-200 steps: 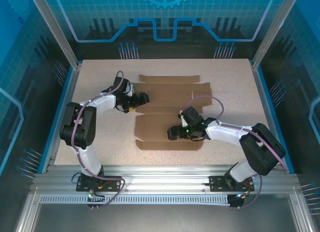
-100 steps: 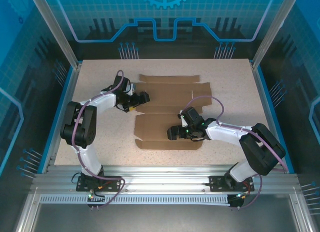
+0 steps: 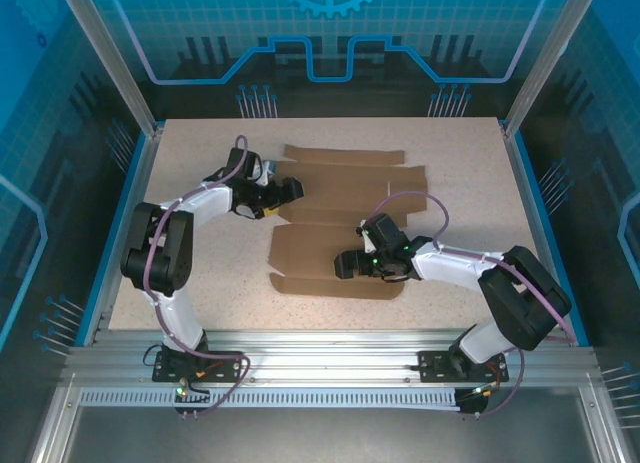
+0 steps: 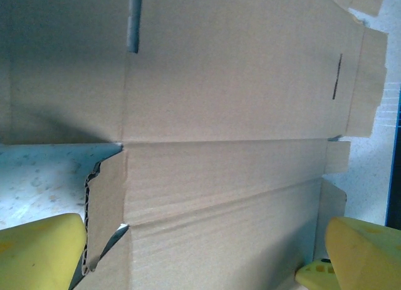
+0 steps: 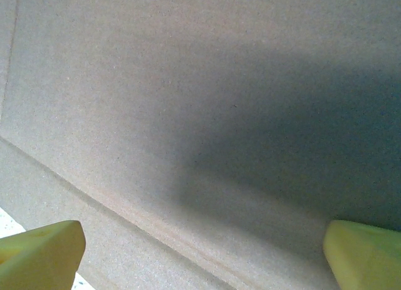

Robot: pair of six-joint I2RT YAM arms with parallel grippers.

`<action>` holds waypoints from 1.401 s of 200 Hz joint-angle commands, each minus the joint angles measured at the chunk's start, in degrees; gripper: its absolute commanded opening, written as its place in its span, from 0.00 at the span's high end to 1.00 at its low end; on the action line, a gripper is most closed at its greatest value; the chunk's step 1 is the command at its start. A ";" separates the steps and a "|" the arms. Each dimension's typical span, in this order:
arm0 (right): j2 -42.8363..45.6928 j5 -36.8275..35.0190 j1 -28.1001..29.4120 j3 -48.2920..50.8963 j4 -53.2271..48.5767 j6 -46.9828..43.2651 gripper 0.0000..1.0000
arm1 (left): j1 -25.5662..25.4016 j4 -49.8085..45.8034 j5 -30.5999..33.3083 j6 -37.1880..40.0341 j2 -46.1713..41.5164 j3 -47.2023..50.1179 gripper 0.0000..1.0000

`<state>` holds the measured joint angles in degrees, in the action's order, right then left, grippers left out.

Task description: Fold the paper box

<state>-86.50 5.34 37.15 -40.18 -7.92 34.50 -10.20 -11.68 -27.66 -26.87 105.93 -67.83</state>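
Observation:
The paper box [image 3: 345, 188] lies as a flat brown die-cut sheet on the middle of the table, its flaps spread out. My left gripper [image 3: 292, 190] is at the sheet's left edge by the far panel, open. In the left wrist view its yellow fingers [image 4: 37, 252] stand wide apart over creased cardboard [image 4: 238, 83] with slots. My right gripper [image 3: 345, 265] rests low over the near panel, also open. The right wrist view has yellow fingertips [image 5: 37, 255] at both lower corners above plain cardboard [image 5: 188, 83] with one crease.
The speckled beige table [image 3: 200, 263] has bare room left and right of the sheet. Blue rails [image 3: 525, 203] border its sides, and an aluminium frame [image 3: 330, 343] runs along the near edge by the arm bases.
My left gripper has moved a little right and away, and the far part of the sheet has shifted slightly right with it. The right arm has stayed put.

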 commanded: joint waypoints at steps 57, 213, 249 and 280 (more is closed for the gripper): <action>-2.45 0.81 -0.50 1.95 0.07 0.83 0.00 | -4.97 3.10 -4.96 -3.84 0.96 -1.79 0.01; -2.89 0.97 -0.50 1.98 0.01 0.49 0.00 | -6.50 3.33 -3.80 -4.13 11.74 -7.71 0.01; -3.09 0.97 -0.50 1.78 -1.57 0.04 0.00 | -6.50 2.89 -2.44 -4.61 11.89 -6.63 0.01; -0.47 -0.94 -0.71 1.58 -4.56 -0.13 0.00 | -6.67 4.07 -1.20 -5.36 9.66 -2.22 0.01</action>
<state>-87.29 5.54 37.06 -39.83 -4.40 34.44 -16.78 -7.57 -31.31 -31.29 116.42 -73.95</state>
